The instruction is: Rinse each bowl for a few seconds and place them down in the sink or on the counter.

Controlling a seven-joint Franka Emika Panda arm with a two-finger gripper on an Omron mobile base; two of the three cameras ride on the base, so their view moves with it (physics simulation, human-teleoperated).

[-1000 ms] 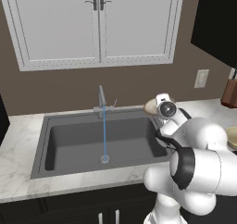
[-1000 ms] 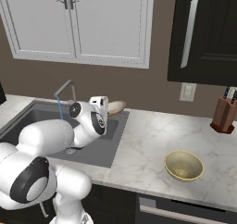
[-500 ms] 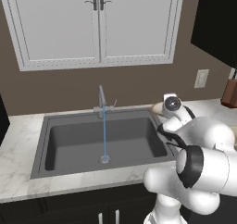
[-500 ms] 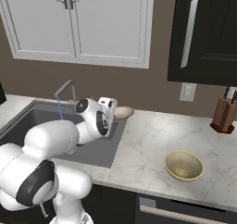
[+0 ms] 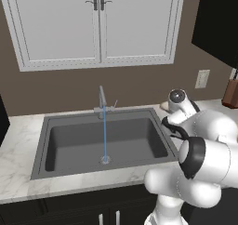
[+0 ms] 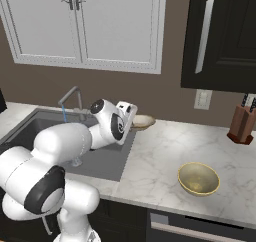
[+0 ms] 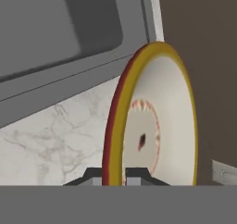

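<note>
Between the jaws (image 7: pixel 113 174), shut on its rim: bowl with a yellow-and-red edge.

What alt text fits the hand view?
The gripper is shut on the rim of a bowl with a yellow-and-red edge and a white, red-patterned inside, seen edge-on against the brown wall. Beneath it lies the white marble counter, with a corner of the dark grey sink beyond.
</note>
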